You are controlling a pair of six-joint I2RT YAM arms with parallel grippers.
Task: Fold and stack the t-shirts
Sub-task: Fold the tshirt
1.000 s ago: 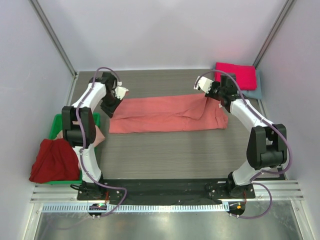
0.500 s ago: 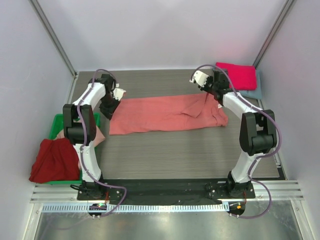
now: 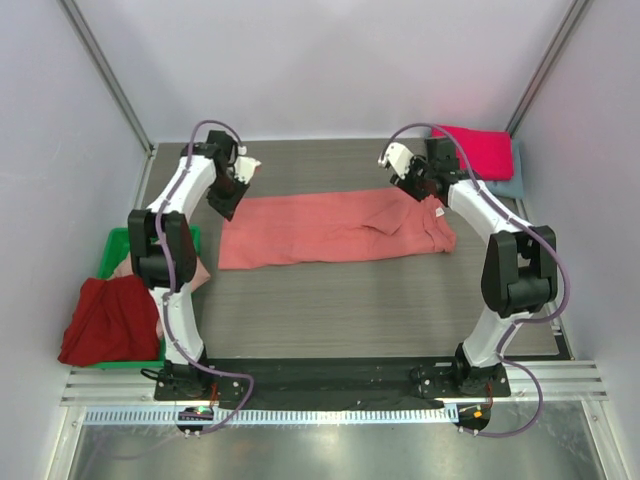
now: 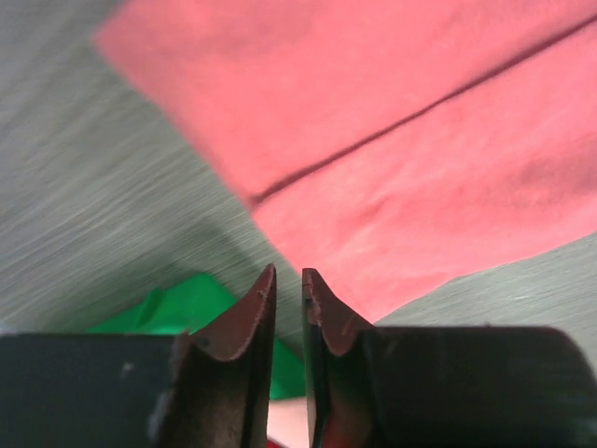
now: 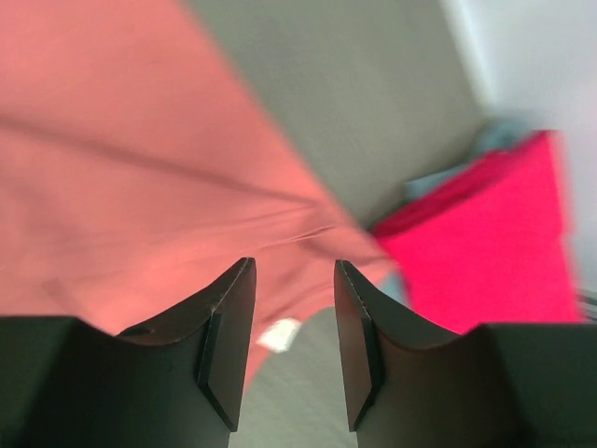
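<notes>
Left gripper, narrowly parted, holds nothing at the long salmon-coral cloth t-shirt's nine o'clock; right gripper, wider, empty, at three.

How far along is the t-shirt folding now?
Done: a folded magenta shirt lies on a grey-blue shirt at the far right corner. In hand: the salmon shirt lies mid-table as a long strip; the left gripper and right gripper are open near its ends, holding nothing. Left: fold it shorter, stack it, then the dark red shirt and pale pink shirt at the green bin.
</notes>
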